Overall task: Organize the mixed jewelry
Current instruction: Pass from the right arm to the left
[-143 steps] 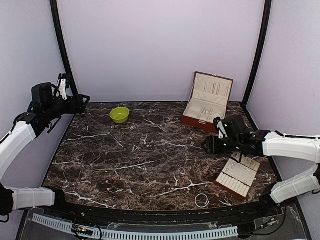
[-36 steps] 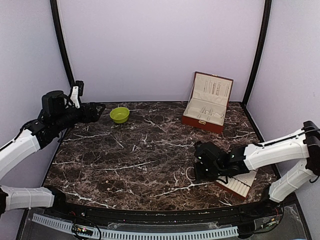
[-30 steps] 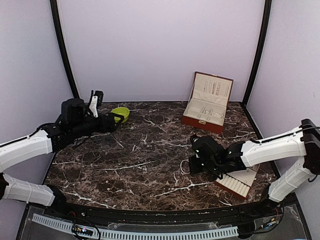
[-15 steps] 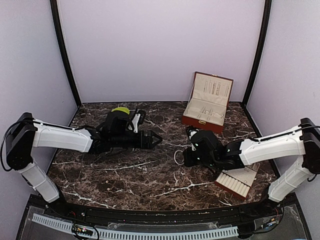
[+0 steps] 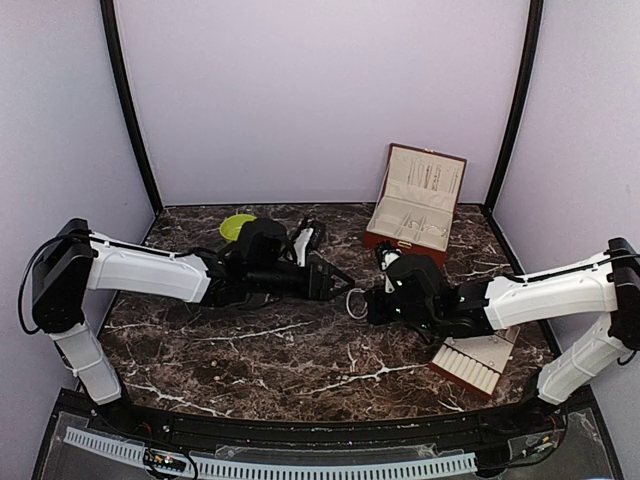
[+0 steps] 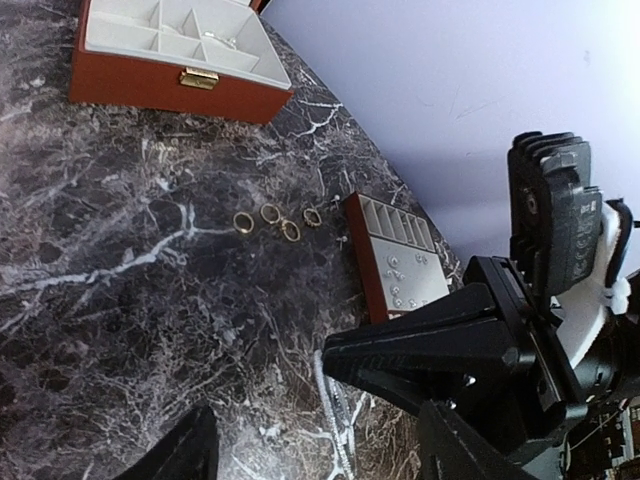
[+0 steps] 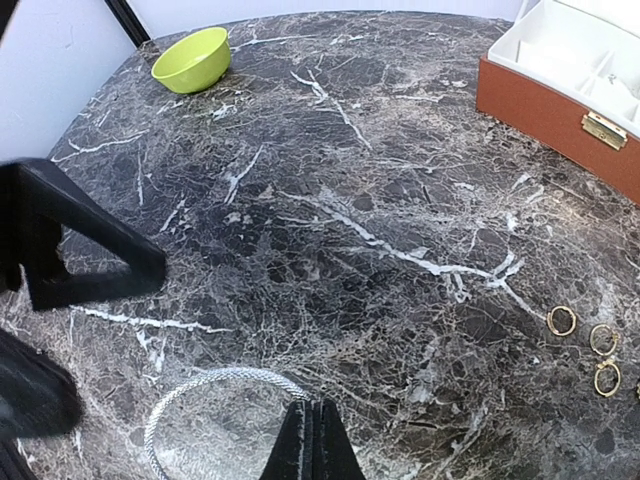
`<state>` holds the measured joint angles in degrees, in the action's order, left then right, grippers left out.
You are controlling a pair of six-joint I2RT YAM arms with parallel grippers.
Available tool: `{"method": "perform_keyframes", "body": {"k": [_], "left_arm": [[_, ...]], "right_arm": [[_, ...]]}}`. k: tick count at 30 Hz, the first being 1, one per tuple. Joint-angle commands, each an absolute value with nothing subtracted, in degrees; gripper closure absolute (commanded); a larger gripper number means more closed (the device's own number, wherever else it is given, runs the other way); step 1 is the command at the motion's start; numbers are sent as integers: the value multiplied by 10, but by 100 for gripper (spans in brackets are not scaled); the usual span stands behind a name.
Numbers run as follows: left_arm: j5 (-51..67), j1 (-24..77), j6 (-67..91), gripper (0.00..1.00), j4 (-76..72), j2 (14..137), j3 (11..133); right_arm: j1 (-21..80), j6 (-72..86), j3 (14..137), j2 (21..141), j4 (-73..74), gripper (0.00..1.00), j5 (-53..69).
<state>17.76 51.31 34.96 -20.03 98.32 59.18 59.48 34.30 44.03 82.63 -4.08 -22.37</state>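
Middle of surface: hoop (image 7: 210,372) now here, gone from near edge. Right fingers (image 7: 312,445) clamped on hoop rim. Left fingers (image 6: 440,345) come across, apart, tips near hoop. Looks like hand-over. Small rings (image 7: 562,320) wait. Box (image 5: 410,225) far back.

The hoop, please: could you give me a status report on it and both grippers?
Right gripper shut on the hoop, mid-table. Left gripper open, tips near the hoop. Hoop between the two grippers.
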Motion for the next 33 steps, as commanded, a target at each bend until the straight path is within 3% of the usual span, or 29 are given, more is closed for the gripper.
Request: {"method": "perform_keyframes", "body": {"k": [1,9,25,33], "left_arm": [[200,524,352,36,-187,1001,617],[211,529,361,59,-185,1016,627],[224,534,375,80,-180,1046,648],[229,534,382,96,-185,1054,652]], "right_arm": [[591,339,442,814,-66,100,-235],[591,336,440,813,-67,100,-238],[591,328,443,820,-67,100,-241],[591,322,436,820,-80,100,-241]]}}
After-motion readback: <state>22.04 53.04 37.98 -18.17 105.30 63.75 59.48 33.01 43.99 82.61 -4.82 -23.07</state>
